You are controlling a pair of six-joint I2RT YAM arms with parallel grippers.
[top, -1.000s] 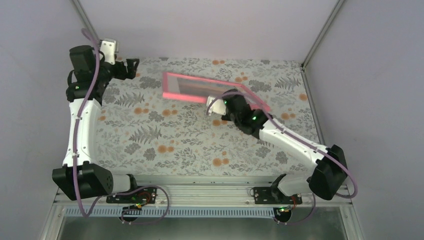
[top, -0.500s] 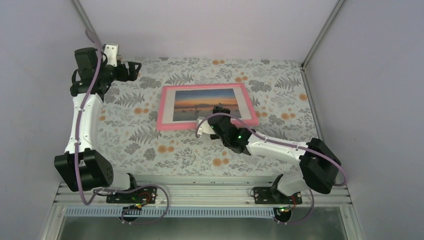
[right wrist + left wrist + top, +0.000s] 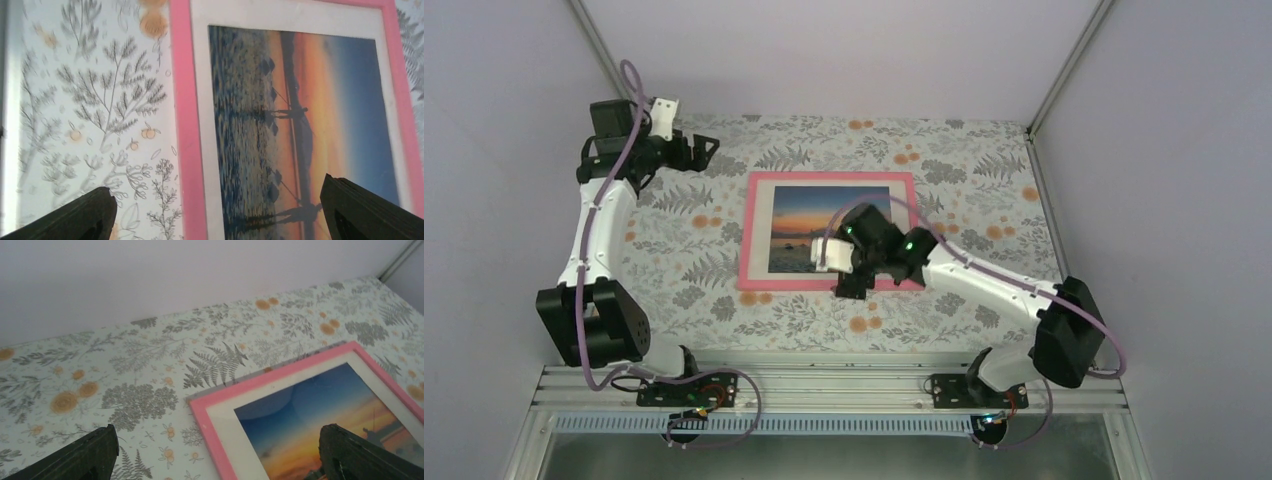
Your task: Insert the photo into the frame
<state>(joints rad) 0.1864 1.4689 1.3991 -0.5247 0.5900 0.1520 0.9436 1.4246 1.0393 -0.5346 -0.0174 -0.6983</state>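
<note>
The pink frame [image 3: 752, 230] lies flat, face up, in the middle of the table. Inside it sits the photo [image 3: 809, 215], an orange sunset over blue water with a white border. My right gripper [image 3: 852, 278] hovers open over the frame's near right part, holding nothing. In the right wrist view the frame [image 3: 182, 100] and photo [image 3: 300, 100] fill the space between and beyond the spread right gripper [image 3: 220, 210]. My left gripper [image 3: 707, 152] stands open at the far left, apart from the frame. The left wrist view shows the frame's corner [image 3: 268, 379] and photo [image 3: 320, 410] beyond the open left gripper [image 3: 220, 455].
A floral cloth [image 3: 694, 270] covers the table. Pale walls close the back and both sides, with metal posts [image 3: 1064, 70] in the far corners. A metal rail [image 3: 824, 385] carrying both arm bases runs along the near edge.
The frame was tilted up in my right gripper; now it lies flat with the photo facing up. My right gripper has opened, let go and drawn back. The left arm shifted slightly right.
</note>
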